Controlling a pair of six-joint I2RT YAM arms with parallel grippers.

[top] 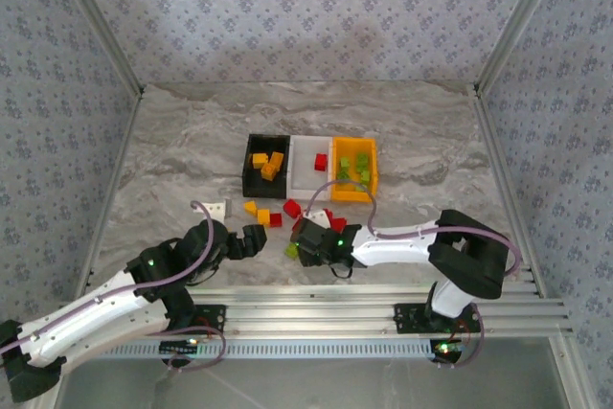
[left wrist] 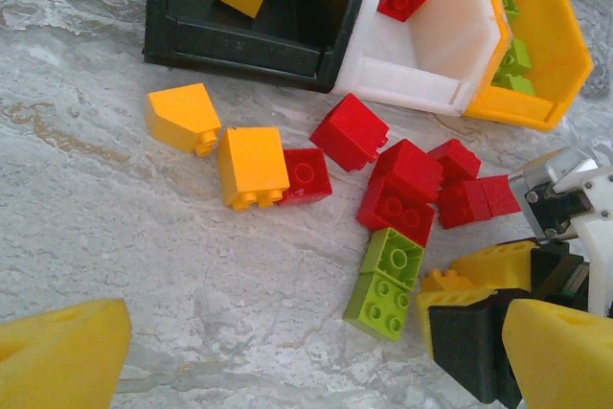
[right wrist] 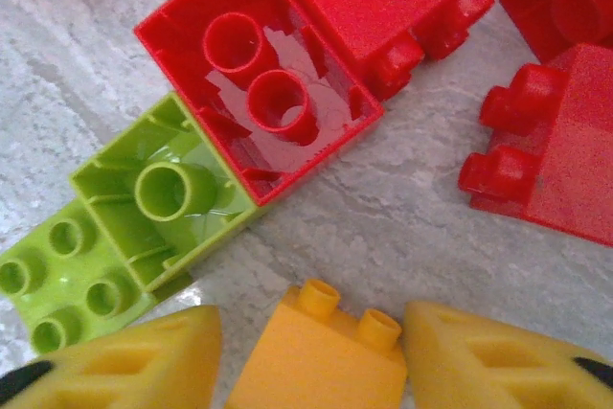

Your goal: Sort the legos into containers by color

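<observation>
- step in hand: a pick from the loose pile. your right gripper (right wrist: 308,337) is down on the grey marbled tabletop (right wrist: 412,237), its yellow fingers (right wrist: 124,361) on either side of a small orange-yellow plastic brick (right wrist: 321,375).
- the fingers sit tight beside that brick, and the right one looks to be touching it. you cannot tell whether they have clamped it.
- just beyond the brick lie an upturned red brick (right wrist: 259,93) and a lime green brick (right wrist: 163,198), touching each other and clear of the fingers.
- next, as i judge it: finish the squeeze and lift straight up without nudging the neighbours. then carry the brick to the black plastic bin (top: 247,171), leftmost in the row, which holds other orange-yellow bricks.
- your left gripper (left wrist: 316,332) hangs near the pile, jaws wide apart, holding nothing.
</observation>
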